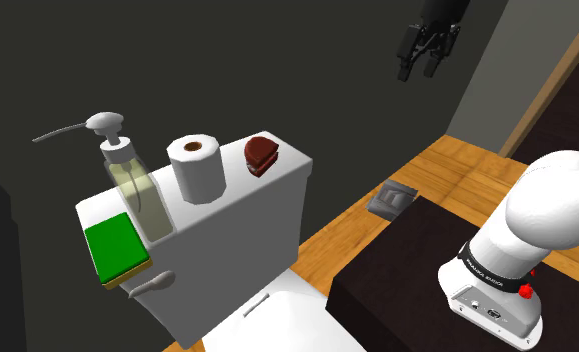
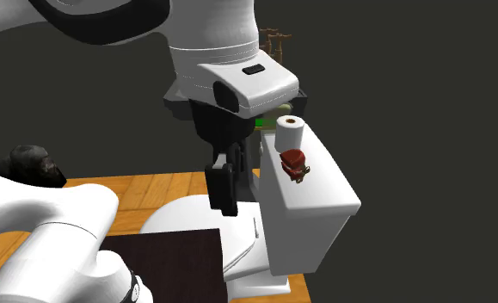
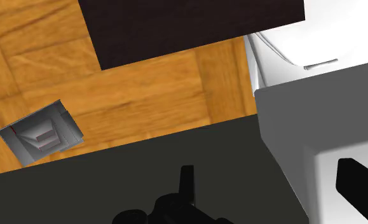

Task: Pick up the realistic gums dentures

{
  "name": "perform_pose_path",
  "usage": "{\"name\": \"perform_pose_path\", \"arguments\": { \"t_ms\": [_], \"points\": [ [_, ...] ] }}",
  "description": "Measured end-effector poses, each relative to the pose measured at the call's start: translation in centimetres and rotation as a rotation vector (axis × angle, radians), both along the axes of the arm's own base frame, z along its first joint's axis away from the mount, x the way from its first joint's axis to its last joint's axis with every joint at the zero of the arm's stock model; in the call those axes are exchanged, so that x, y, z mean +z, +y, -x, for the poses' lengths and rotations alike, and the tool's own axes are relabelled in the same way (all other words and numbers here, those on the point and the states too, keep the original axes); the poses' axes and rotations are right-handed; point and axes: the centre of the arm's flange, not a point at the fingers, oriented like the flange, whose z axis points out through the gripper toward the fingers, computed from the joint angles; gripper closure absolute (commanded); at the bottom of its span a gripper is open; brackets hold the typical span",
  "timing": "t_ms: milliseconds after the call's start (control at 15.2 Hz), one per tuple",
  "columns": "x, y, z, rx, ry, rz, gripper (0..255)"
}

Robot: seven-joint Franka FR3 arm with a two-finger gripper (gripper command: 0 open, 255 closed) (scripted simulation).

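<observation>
The dentures (image 1: 261,156) are a dark red set of gums standing on the lid of a white toilet tank (image 1: 239,235), at the end nearest the arm. In the second exterior view the dentures (image 2: 292,163) sit in front of a toilet roll (image 2: 290,132). My black gripper (image 1: 427,48) hangs high in the air, well above the tank and off to the shoulder view's right of it. Its fingers stand apart with nothing between them. The wrist view has the gripper (image 3: 271,191) over the dark area past the wood floor's edge, beside the tank's corner (image 3: 297,121).
On the tank lid also stand a toilet roll (image 1: 197,168), a soap dispenser (image 1: 132,180) and a green sponge (image 1: 115,248). A small grey box (image 1: 392,198) lies on the wood floor (image 1: 457,165). My dark stand (image 1: 407,275) is beside the toilet.
</observation>
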Motion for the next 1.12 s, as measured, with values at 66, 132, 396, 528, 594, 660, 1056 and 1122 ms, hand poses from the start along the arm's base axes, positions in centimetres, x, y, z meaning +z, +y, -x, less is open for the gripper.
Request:
{"name": "perform_pose_path", "arguments": {
  "t_ms": [66, 132, 396, 528, 594, 660, 1056, 1122],
  "points": [
    [0.0, 0.0, 0.0, 0.0, 0.0, 0.0, 0],
    [-0.3, 0.5, -0.2, -0.008, -0.001, -0.003, 0],
    [-2.3, 4.4, -1.0, -0.073, -0.009, -0.025, 0],
    [-3.2, 6.5, -1.9, -0.11, -0.014, -0.038, 0],
    [-3.8, 7.4, -2.1, -0.129, -0.016, -0.044, 0],
    [-4.5, 8.4, -2.7, -0.148, -0.018, -0.051, 0],
    [-7.3, 14.3, -5.5, -0.261, -0.033, -0.089, 0],
    [-7.8, 15.3, -6.1, -0.28, -0.035, -0.096, 0]
  ]
}}
